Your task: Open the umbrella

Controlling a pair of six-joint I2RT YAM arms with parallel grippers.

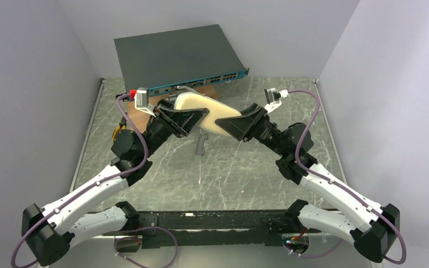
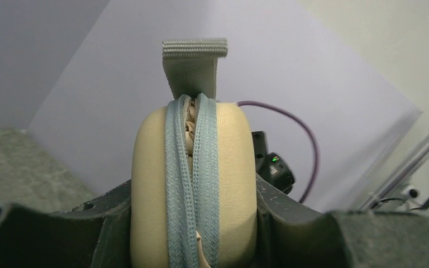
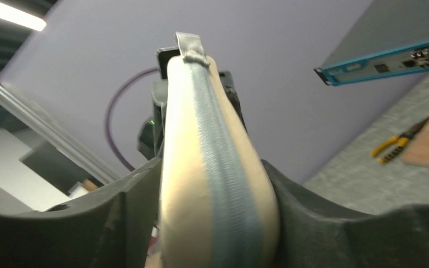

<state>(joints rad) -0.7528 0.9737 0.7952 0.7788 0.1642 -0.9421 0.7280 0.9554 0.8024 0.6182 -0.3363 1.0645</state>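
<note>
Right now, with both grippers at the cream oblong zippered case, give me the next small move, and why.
Probably let go of the cream oblong case with the right gripper: the left gripper holds its other end. Its grey-blue zip is parted, and beige fabric shows in the gap.

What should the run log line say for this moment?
left gripper: shut on case | right gripper: opening, letting go of case | zipper: partly parted, beige fabric showing inside
</note>
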